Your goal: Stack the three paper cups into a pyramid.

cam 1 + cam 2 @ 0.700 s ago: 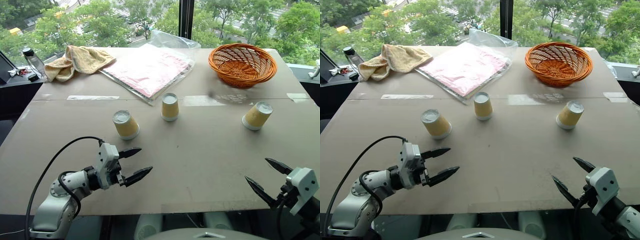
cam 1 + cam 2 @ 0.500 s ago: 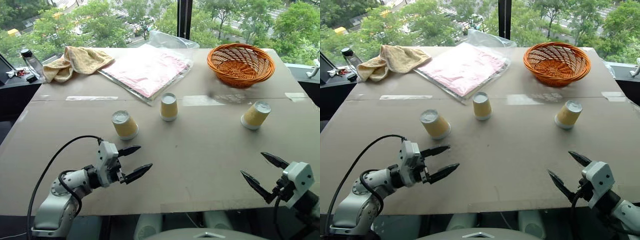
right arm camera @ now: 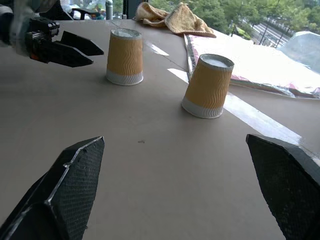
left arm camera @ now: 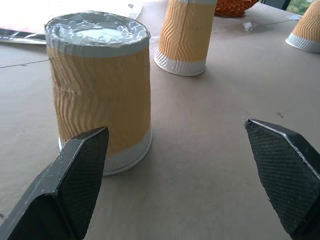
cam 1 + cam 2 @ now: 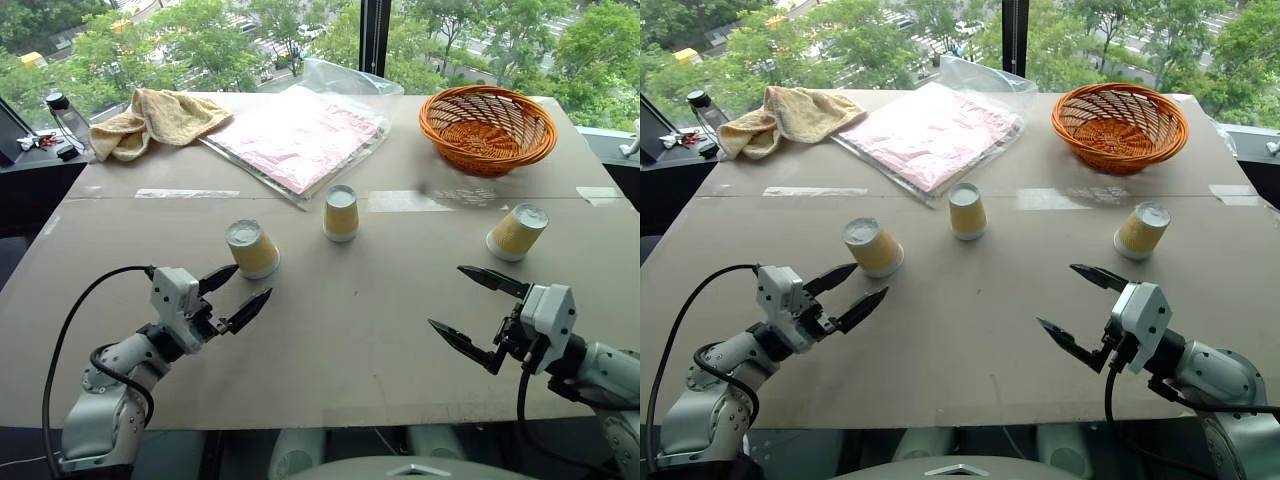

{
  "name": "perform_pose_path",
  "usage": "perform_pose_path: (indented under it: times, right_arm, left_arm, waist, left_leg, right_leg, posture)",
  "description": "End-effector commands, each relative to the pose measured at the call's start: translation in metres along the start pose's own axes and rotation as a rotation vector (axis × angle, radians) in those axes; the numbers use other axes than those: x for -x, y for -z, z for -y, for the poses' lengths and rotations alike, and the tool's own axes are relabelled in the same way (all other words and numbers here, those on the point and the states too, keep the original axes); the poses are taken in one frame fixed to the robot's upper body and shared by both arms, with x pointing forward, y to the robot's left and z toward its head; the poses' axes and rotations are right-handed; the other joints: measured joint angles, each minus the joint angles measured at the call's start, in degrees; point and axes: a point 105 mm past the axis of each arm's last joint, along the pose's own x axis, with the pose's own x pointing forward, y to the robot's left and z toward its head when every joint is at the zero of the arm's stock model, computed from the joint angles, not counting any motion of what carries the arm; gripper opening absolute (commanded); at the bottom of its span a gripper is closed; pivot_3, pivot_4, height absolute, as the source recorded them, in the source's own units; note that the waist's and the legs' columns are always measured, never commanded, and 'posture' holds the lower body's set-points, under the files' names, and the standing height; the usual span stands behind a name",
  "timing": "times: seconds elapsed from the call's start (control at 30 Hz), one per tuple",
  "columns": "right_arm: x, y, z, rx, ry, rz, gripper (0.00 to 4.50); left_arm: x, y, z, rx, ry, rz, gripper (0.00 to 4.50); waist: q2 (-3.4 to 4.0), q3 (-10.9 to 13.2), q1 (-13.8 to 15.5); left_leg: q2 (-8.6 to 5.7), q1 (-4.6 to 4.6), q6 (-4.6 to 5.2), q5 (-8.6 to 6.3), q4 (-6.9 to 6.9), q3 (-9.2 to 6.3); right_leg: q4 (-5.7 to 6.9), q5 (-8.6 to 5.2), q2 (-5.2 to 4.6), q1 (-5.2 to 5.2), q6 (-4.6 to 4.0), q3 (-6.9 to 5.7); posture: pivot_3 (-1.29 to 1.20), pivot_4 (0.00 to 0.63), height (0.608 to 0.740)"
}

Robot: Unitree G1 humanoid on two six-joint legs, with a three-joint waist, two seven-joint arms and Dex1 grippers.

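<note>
Just beyond the left hand (image 5: 232, 292), whose two black fingers stand wide apart and hold nothing, sits the nearest paper cup (image 5: 251, 248), upside down on the tan worktop (image 5: 360, 320) with its whitish base up and white rim down. One fingertip (image 4: 82, 165) lies just beside that cup's rim without touching it. The middle cup (image 5: 341, 212) stands farther out from this hand and toward the robot's right, also inverted and apart from the first.

The right hand (image 5: 468, 310) hovers over the near part of the worktop, its fingers likewise spread wide and empty. The third cup (image 5: 517, 232) stands beyond it, a little to its right, upside down and well apart from the other two. No cup rests on another, so all three sit singly on the surface.

Farther past the right hand, an orange woven basket (image 5: 487, 128) sits with nothing visible inside. Beyond the left hand lie a clear plastic bag holding pink sheets (image 5: 300, 135) and a crumpled yellow towel (image 5: 155, 120).
</note>
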Motion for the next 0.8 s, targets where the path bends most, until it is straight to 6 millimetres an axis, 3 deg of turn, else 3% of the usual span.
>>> perform_pose_path:
  times: [0.03, 0.27, 0.5, 0.6, 0.67, 0.8]
  right_arm:
    - [-0.001, -0.016, -0.014, 0.01, -0.089, 0.058, 4.48]
    - [0.002, -0.014, -0.019, 0.004, -0.09, 0.047, 4.48]
    - [0.007, -0.013, -0.021, -0.001, -0.045, 0.026, 4.48]
    - [0.009, -0.012, -0.022, -0.008, -0.02, 0.019, 4.5]
    - [0.01, -0.012, -0.022, -0.011, -0.004, 0.015, 4.5]
    - [0.013, -0.011, -0.024, -0.016, 0.025, 0.0, 4.5]
  left_arm:
    - [0.005, -0.015, -0.015, -0.032, -0.039, 0.036, 4.5]
    - [-0.021, -0.033, -0.03, -0.089, -0.019, 0.042, 4.5]
    - [-0.043, -0.034, -0.033, -0.124, 0.08, -0.004, 4.5]
    - [-0.053, -0.038, -0.032, -0.129, 0.126, 0.004, 3.7]
    - [-0.056, -0.04, -0.029, -0.138, 0.157, 0.005, 2.7]
    - [-0.064, -0.048, -0.014, -0.148, 0.277, 0.036, 2.15]
  waist:
    - [-0.04, 0.0, 0.1]
    - [-0.1, 0.0, 0.1]
    - [-0.11, 0.0, -0.2]
    - [-0.12, 0.0, 0.0]
    - [-0.12, 0.0, 0.0]
    - [-0.12, 0.0, -0.1]
  left_leg:
    - [0.0, 0.0, 0.0, 0.0, 0.01, 0.0]
    - [-0.01, -0.01, 0.0, 0.0, 0.03, -0.03]
    - [-0.02, -0.01, 0.0, 0.0, 0.01, 0.0]
    - [-0.02, -0.05, 0.0, 0.0, 0.02, -0.06]
    - [-0.02, -0.05, 0.0, 0.0, 0.03, -0.06]
    - [-0.02, -0.06, 0.0, 0.0, 0.03, -0.06]
  right_leg:
    - [0.0, 0.0, 0.0, 0.01, 0.0, -0.01]
    - [0.0, 0.02, 0.0, 0.03, -0.02, -0.04]
    - [0.01, 0.16, 0.02, 0.02, -0.07, -0.01]
    - [0.01, 0.14, 0.02, 0.01, -0.08, -0.07]
    - [0.01, 0.14, 0.02, 0.02, -0.08, -0.07]
    - [0.01, 0.15, 0.02, 0.02, -0.07, -0.07]
  posture:
    - [0.0, 0.15, 0.74]
    - [0.0, 0.15, 0.74]
    - [0.0, 0.15, 0.74]
    - [0.0, 0.15, 0.74]
    - [0.0, 0.15, 0.74]
    - [0.0, 0.15, 0.74]
